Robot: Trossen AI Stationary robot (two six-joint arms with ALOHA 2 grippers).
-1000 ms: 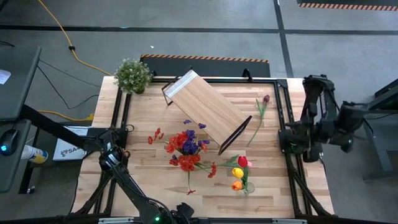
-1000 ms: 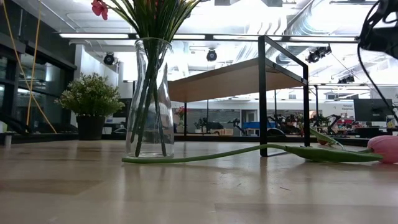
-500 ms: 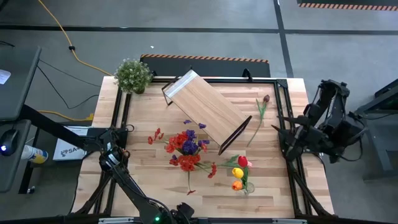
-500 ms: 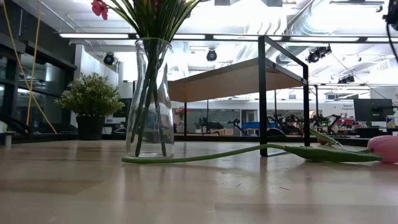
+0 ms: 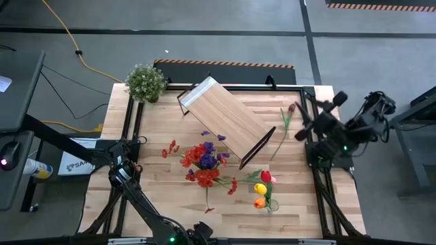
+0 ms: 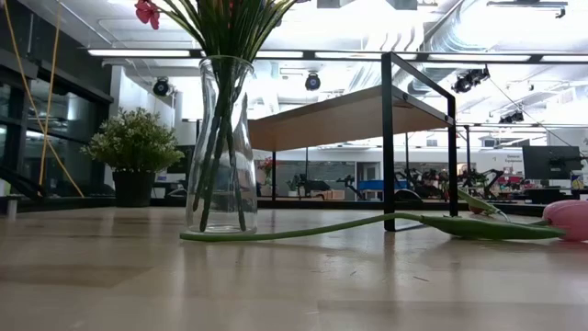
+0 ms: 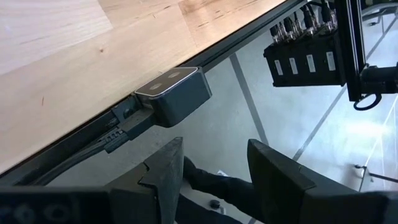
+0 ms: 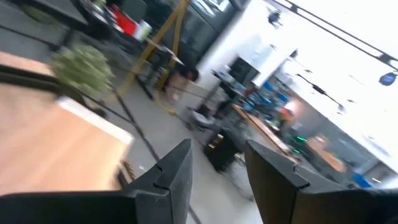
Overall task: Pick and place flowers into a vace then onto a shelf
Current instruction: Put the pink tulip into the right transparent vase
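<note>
Right gripper point(image 8: 214, 177) has its fingers parted with nothing between them, up at the table's right edge. The closest loose flower is the maroon tulip point(image 5: 290, 109), lying just beside the shelf point(image 5: 228, 121). I'd grab it mid-stem, then lift it clear before heading to the vase point(image 6: 220, 147). Left gripper point(image 7: 214, 171) is also parked loose and empty, off the near edge.
</note>
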